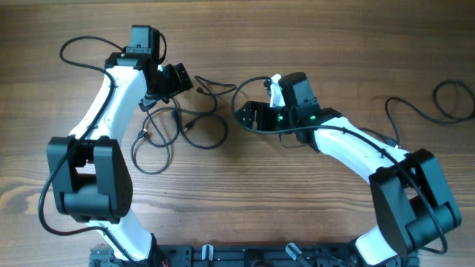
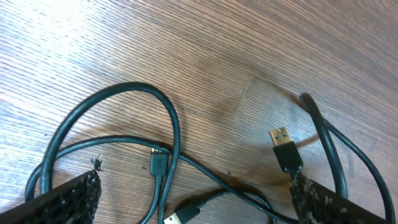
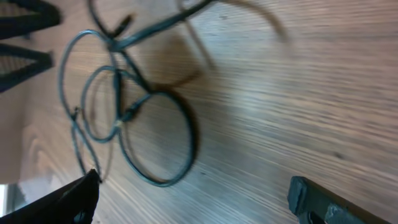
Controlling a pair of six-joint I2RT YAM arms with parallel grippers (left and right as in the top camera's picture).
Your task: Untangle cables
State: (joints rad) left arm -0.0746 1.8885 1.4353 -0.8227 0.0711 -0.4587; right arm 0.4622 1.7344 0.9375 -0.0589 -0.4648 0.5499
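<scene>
Your left gripper (image 1: 175, 80) sits in the upper left of the overhead view, released wide and holding nothing. In its wrist view the two fingers (image 2: 68, 198), black with a rough, mesh-like face, stand at the bottom corners with cord and bare wood between them.

The cables (image 1: 178, 127) lie on the table (image 1: 245, 200) just below and right of that gripper, left of the frame's centre. They are thin, round, black cords flopped into several overlapping loops, and one strand trails up and right. In the left wrist view one cord rises in a tall arch in the left half and crosses a second. A small dark plug (image 2: 158, 163) lies near the middle, a metal-tipped plug (image 2: 180, 216) at the bottom edge, and a flat USB plug (image 2: 283, 146) with a gold-toned shell at the right. The table is warm brown wood with fine, straight grain.

Your right gripper (image 1: 252, 115), just right of centre in the overhead view, is also spread wide and empty. Its wrist view is blurred: the loops fill the upper left, and the dark fingers (image 3: 74, 198) sit in the bottom corners.
</scene>
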